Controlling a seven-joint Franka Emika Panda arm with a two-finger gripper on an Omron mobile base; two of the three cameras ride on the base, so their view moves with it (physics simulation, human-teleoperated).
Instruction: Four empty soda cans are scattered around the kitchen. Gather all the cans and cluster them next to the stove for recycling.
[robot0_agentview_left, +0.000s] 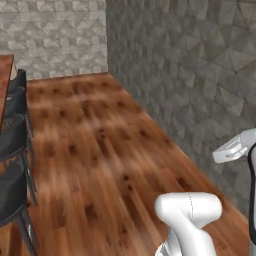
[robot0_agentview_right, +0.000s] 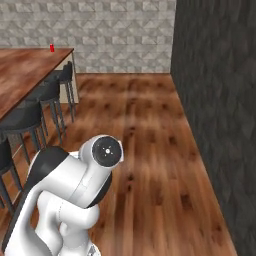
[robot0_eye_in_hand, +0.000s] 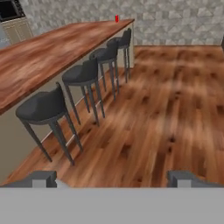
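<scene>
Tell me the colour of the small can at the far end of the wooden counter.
Red. The can shows best in the hand view.

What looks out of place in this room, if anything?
One small thing: a red can stands alone at the far end of the long wooden counter, away from any kitchen appliance. The four stools stand in a tidy row beside it, and the wooden floor shows no spills or damage.

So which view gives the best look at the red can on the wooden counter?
The hand view: the red can stands at the far end of the wooden counter, with the whole counter run and the stools leading up to it. The right base view shows it too, tiny, near the far edge.
</scene>
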